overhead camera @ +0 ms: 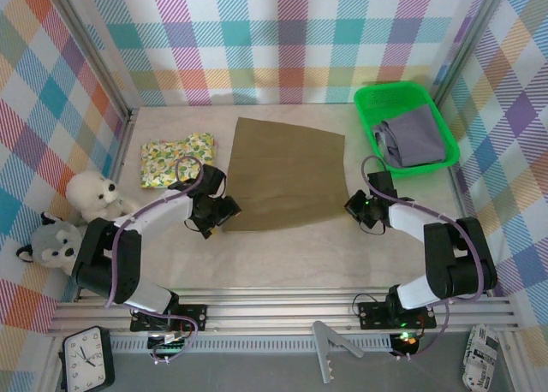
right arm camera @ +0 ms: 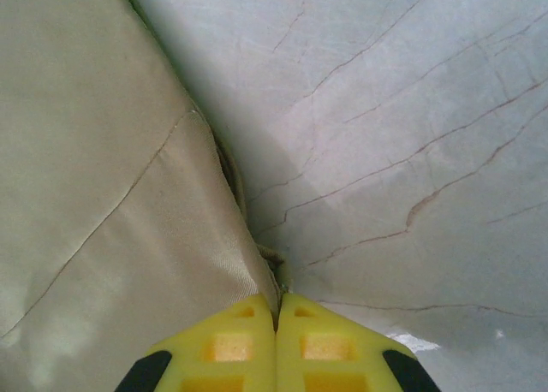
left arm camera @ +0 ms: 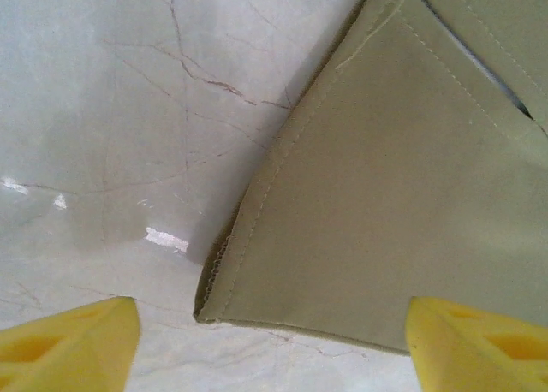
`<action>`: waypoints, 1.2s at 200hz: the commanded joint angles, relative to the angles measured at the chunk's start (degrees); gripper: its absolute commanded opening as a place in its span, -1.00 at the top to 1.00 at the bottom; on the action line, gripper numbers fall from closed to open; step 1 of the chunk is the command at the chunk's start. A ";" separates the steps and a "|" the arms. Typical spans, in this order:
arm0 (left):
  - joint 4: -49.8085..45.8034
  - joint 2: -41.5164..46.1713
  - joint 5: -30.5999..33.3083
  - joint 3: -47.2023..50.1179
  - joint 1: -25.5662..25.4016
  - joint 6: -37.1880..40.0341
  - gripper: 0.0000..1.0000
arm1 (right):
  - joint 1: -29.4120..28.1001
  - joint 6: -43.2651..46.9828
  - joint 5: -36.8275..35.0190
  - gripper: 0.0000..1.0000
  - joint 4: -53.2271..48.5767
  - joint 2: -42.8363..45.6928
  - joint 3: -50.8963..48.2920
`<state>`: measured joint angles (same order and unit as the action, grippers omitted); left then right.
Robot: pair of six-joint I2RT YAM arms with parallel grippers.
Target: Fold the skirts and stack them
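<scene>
Top external: the olive-khaki skirt (overhead camera: 287, 174) is spread flat at the middle of the table (overhead camera: 291, 259). A folded yellow-green floral skirt (overhead camera: 177, 158) is seen to its left, apart from it. The lavender-grey skirt (overhead camera: 417, 137) is bunched in the green tray (overhead camera: 377, 97) at the far right. The left gripper (overhead camera: 214, 214) is placed at the olive skirt's near left corner, the right gripper (overhead camera: 360, 208) at its near right corner. A white plush toy (overhead camera: 94, 195) and a grey plush toy (overhead camera: 51, 245) are set against the left wall.

Left wrist: the left gripper (left arm camera: 274, 341) is seen with its yellow fingers (left arm camera: 73, 345) spread wide, nothing held. The olive-khaki skirt (left arm camera: 402, 195) lies flat on the marbled table (left arm camera: 111, 109), its stitched corner placed between the two fingers, closer to the one on the left of the frame.

Right wrist: the right gripper (right arm camera: 276, 345) is closed, its fingers (right arm camera: 227, 349) pressed together with no gap. The olive-khaki skirt (right arm camera: 103, 195) fills the left of the frame, bare table (right arm camera: 411, 109) the right. The skirt's hem is run straight into the seam between the fingertips; whether cloth is pinched there cannot be told.
</scene>
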<state>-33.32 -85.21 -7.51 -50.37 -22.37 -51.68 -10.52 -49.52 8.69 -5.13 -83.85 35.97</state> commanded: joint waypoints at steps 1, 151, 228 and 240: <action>1.56 -1.13 -0.87 0.79 -1.02 -0.48 -0.36 | -0.29 -0.93 1.09 1.00 0.56 1.15 -0.21; 6.13 -4.21 -2.99 3.54 -2.45 -5.97 0.22 | -0.29 -1.13 0.63 1.00 0.10 1.75 -0.48; 7.11 -1.36 -1.03 2.98 -2.85 -5.58 0.62 | -0.29 -0.73 0.19 1.00 -0.87 2.73 -0.41; 5.88 -1.73 -0.50 2.21 -2.82 -4.74 0.71 | -0.29 -0.75 0.24 1.00 -0.98 2.89 -0.33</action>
<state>-26.96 -88.01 -8.51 -46.44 -24.69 -57.45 -10.52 -50.19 8.67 -5.21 -82.24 35.68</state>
